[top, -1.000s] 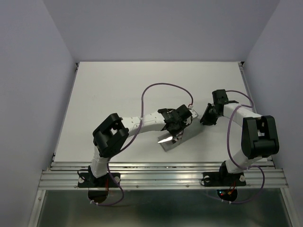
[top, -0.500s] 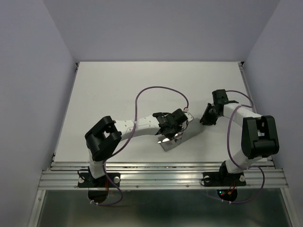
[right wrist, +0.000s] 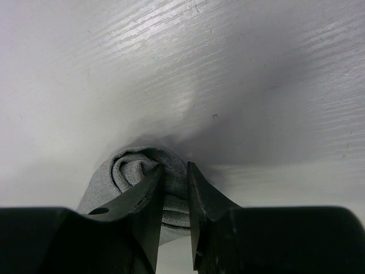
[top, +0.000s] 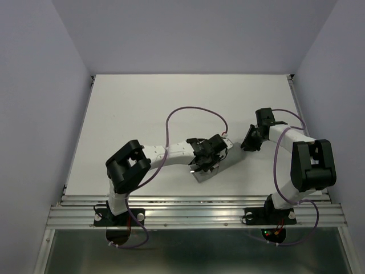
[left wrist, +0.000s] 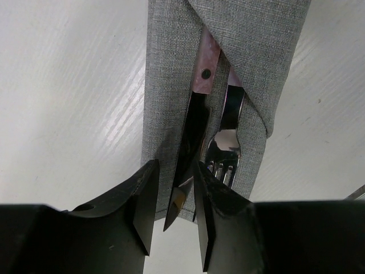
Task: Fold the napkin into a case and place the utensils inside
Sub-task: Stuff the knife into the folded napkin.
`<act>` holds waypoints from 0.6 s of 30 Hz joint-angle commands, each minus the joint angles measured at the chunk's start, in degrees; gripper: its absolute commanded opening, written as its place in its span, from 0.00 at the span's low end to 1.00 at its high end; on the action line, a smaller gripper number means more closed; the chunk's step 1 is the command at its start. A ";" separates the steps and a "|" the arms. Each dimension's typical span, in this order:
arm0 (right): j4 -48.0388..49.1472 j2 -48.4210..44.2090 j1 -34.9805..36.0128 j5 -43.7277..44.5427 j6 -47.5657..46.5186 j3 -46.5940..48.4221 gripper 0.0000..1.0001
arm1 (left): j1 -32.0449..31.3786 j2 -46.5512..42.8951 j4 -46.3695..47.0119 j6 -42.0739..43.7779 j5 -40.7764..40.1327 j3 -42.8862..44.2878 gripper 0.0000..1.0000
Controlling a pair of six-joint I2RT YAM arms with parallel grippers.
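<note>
Two sets of jaws are working at opposite ends of the case (top: 223, 164), which is lying flat and slantwise on the bench (top: 142, 108), near its front edge and between the two arms.

The left jaws are standing partly apart at the open end of the case, released. The left wrist view is showing bare bench between one finger (left wrist: 145, 208) and the tip of the knife (left wrist: 191, 132), so the blade is sitting in the gap without being pinched. The knife's pinkish handle is running up under the diagonal fold of grey cloth, and its dark blade is sticking out toward the camera. The fork (left wrist: 226, 137) is lying just beside it on the right, tines outward, its handle tucked under the same fold.

The right jaws are clenching the far end of the case, nearly closed, with a bunched roll of grey cloth squeezed between the fingers (right wrist: 149, 200).

Only the left wrist view is showing the knife and fork clearly. From above, the left arm (top: 171, 151) is reaching over them and just a grey strip and small bits of the utensils are peeking out. The right wrist view alone is showing the cloth's bunched end, while the overhead view is showing the right jaws simply meeting the case's far end.
</note>
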 commanded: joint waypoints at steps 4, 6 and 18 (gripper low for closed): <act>0.72 -1.75 -0.30 -0.77 -0.40 -0.42 0.28 | -0.91 0.62 2.16 -0.18 -1.60 -1.20 0.42; 0.63 -1.57 -0.30 -0.85 -0.31 -0.33 0.28 | -0.91 1.32 2.42 -0.26 -1.96 -1.46 0.44; 0.81 -1.13 -0.30 -1.03 -0.31 -0.16 0.28 | -1.53 4.05 2.51 0.35 -1.87 -1.55 0.45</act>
